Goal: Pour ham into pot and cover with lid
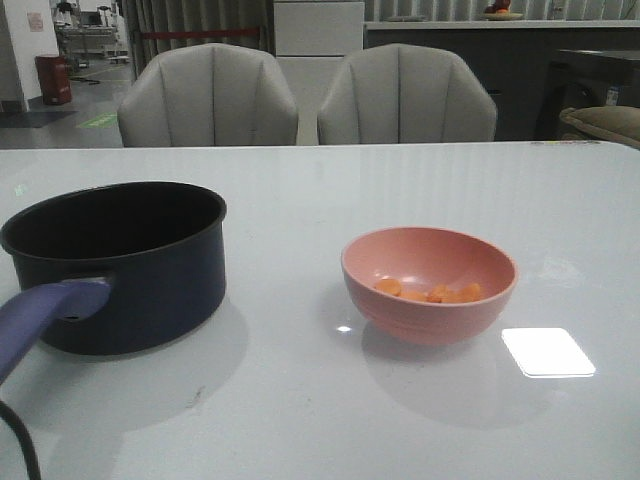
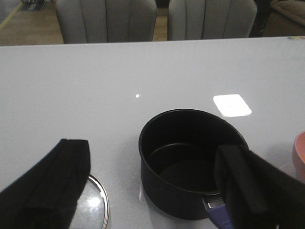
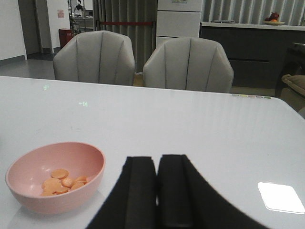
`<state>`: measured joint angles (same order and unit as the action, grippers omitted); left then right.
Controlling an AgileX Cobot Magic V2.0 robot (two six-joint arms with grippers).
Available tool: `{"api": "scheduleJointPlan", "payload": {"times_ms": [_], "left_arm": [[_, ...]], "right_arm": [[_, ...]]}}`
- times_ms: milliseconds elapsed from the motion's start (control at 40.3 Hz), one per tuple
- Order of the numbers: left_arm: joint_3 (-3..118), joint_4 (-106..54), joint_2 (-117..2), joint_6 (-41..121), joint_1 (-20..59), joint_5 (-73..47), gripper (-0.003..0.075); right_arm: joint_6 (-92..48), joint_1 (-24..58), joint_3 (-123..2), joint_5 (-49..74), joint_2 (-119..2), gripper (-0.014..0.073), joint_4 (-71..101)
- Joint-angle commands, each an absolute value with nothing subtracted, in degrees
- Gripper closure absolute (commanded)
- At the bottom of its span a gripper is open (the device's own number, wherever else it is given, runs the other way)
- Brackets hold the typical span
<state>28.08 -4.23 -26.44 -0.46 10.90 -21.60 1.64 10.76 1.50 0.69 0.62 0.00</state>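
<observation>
- Front view: the pot (image 1: 120, 262) stands open and empty on the left of the white surface (image 1: 400, 200), its purple handle (image 1: 45, 315) pointing toward the near edge, likely so the left arm can reach it. The pink bowl (image 1: 429, 283) sits well apart to the right with the ham (image 1: 432, 292) lying in its bottom; nothing has been poured yet. Neither arm shows here, and the lid is out of this frame.
- Left wrist view: the left end effector (image 2: 157, 181) hangs above the pot with its fingers spread wide, holding nothing. The lid (image 2: 93, 205) lies flat on the surface just beside the pot on its left, only partly visible behind one finger; it seems parked there so the pot mouth stays free for pouring.
- Right wrist view: the right end effector (image 3: 156, 191) has its fingers close together and empty, set to the right of the bowl and apart from it. The ham slices rest in a small pile inside.
</observation>
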Motion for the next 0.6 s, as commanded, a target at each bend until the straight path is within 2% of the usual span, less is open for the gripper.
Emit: {"api": "scheduleJointPlan", "payload": {"times_ms": [0, 199, 323, 472, 571], "left_arm": [[24.88, -5.58, -20.83, -0.75, 12.22, -13.64, 0.0135], [19.24, -7.27, -11.15, -0.75, 13.31, -6.53, 0.0135], [18.57, -7.27, -9.7, -0.75, 13.31, -6.49, 0.0135], [18.22, -7.27, -9.7, -0.75, 13.31, -6.82, 0.0134], [18.09, -7.27, -9.7, -0.75, 13.31, -6.7, 0.0134]], "right_arm": [[1.21, 10.58, 1.25, -3.55, 1.73, 0.0445, -0.53], [1.21, 10.58, 1.25, -3.61, 1.73, 0.0445, -0.53], [1.21, 10.58, 1.25, -4.1, 1.73, 0.0445, -0.53], [1.67, 10.72, 0.59, -11.46, 1.67, 0.0445, -0.53], [2.0, 10.74, -5.2, -5.07, -0.41, 0.0445, -0.53]]}}
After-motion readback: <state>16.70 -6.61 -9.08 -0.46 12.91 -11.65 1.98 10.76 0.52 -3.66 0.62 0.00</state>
